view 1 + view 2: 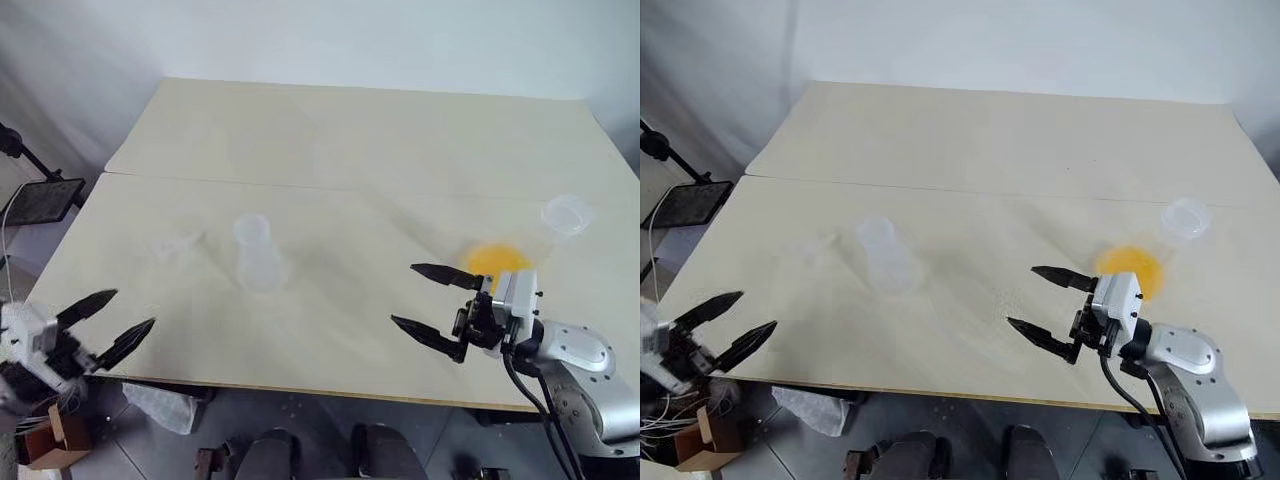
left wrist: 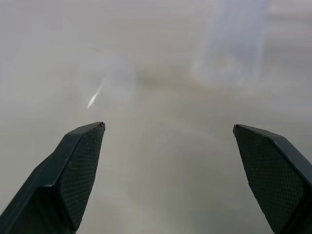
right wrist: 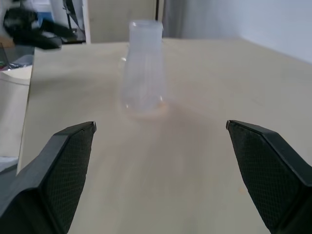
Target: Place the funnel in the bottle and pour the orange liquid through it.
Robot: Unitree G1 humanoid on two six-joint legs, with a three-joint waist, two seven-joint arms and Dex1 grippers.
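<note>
Orange liquid (image 1: 497, 260) pooled in larger flask (image 1: 560, 222), bottle (image 1: 259, 254) upright (looks empty), both grippers' fingers apart

The worktop (image 1: 380, 150) is pale beige. The bottle (image 1: 258, 255) and funnel (image 1: 178, 243) are clear and colourless. The liquid (image 1: 498, 261) near the right edge is bright yellow-orange. Both grippers' fingers (image 3: 68, 161) are black with a fine cross-hatched grip pattern.

A pale wooden table (image 1: 340, 150), made of two boards joined at a seam, stretches ahead of both sets of jaws to a plain white wall (image 1: 330, 40). Grey floor (image 1: 320, 430) shows below its near edge, behind the jaws.
</note>
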